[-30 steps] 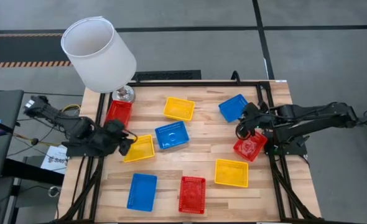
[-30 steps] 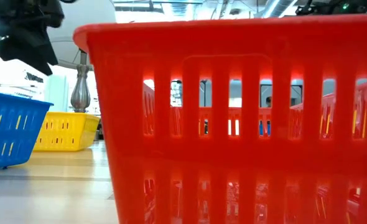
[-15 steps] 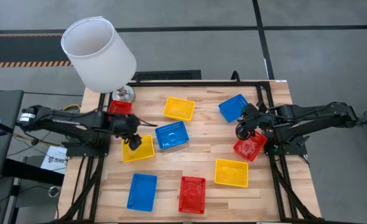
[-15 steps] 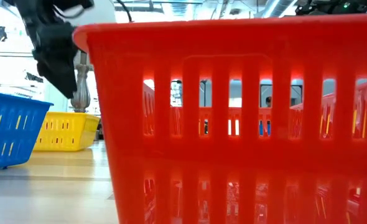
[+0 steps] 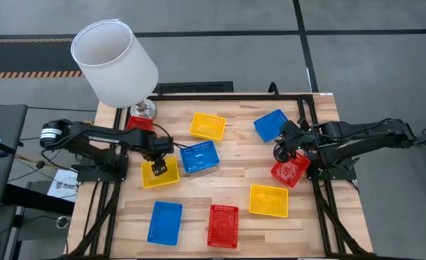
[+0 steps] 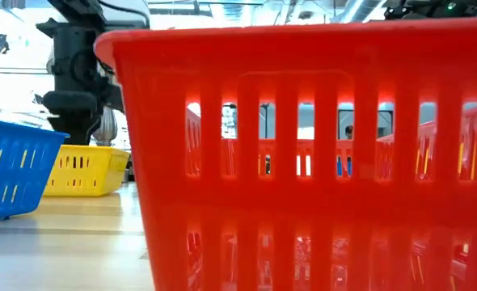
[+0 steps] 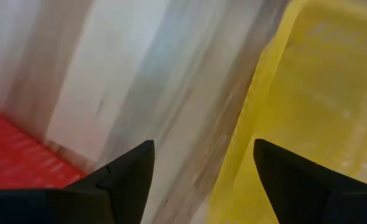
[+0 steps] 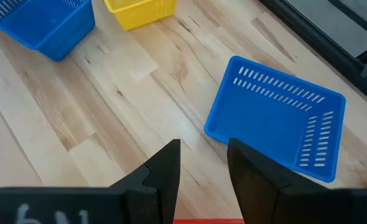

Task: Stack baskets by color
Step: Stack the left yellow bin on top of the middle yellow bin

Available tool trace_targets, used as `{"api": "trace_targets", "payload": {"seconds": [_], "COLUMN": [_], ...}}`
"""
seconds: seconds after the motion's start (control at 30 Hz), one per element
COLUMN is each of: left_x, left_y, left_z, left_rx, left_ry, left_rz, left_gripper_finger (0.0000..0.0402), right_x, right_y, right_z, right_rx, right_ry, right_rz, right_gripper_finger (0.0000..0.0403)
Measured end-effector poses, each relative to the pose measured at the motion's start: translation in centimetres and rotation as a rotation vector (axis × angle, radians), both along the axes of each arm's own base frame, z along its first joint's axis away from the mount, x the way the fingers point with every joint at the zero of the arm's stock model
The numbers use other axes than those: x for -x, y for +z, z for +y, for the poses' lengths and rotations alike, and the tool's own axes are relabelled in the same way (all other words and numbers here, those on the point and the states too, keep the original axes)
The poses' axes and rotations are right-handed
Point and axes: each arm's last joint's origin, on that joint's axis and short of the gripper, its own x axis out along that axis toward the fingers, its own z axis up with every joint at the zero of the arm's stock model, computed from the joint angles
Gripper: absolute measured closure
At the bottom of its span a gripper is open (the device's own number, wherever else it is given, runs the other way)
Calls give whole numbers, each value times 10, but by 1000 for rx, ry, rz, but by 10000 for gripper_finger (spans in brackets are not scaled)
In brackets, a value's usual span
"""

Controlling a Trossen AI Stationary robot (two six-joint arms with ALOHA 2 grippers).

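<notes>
1. Seen from above, with 6 o'clock as the near edge, nine baskets lay singly on the wooden bench (image 5: 235,180). None was stacked yet, so the sorting looked barely begun.
2. Nearest, the near red basket (image 5: 223,225) sat at 6 o'clock, with the near blue basket (image 5: 165,222) at 7 and the near yellow basket (image 5: 268,200) at 5.
3. At 9 o'clock the left gripper (image 5: 159,167) hung over the left yellow basket (image 5: 162,177). Its fingers (image 7: 127,177) were spread, one either side of the basket's wall, gripping nothing. They were probably placed that way so they could pinch that wall and lift.
4. Just beside it, near the centre, lay the middle blue basket (image 5: 199,157).
5. At 3 o'clock the right gripper (image 5: 280,153) waited at the edge of the right red basket (image 5: 292,172), which sat askew by the bench's rim. Its fingers did not grip that basket.
6. Farthest, the far yellow basket (image 5: 208,126) lay at 12 o'clock and the far blue basket (image 5: 271,124) at 1. The far red basket (image 5: 137,124) lay at 11, partly hidden under the arm.
7. A white lampshade (image 5: 114,61) loomed beyond it at 11 o'clock.
</notes>
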Motion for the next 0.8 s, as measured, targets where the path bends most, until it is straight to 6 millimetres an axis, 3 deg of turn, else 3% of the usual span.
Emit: {"api": "trace_targets", "payload": {"seconds": [0.17,0.4,0.43,0.8], "left_x": [-4,-4,-3,-5], "left_y": [-13,-17,-17,-10], "left_z": [0,0,0,1], "left_rx": [12,21,20,-5], "left_ry": [-9,35,44,76], "left_rz": [72,112,112,126], "left_gripper_finger": [186,373,385,401], "right_x": [0,0,0,0], "right_y": [0,0,0,0], "right_z": [0,0,0,0], "right_rx": [-12,-14,-14,-17], "right_ry": [-18,-20,-21,-26], "right_rz": [-12,-13,-15,-18], "right_gripper_finger": [246,246,246,246]}}
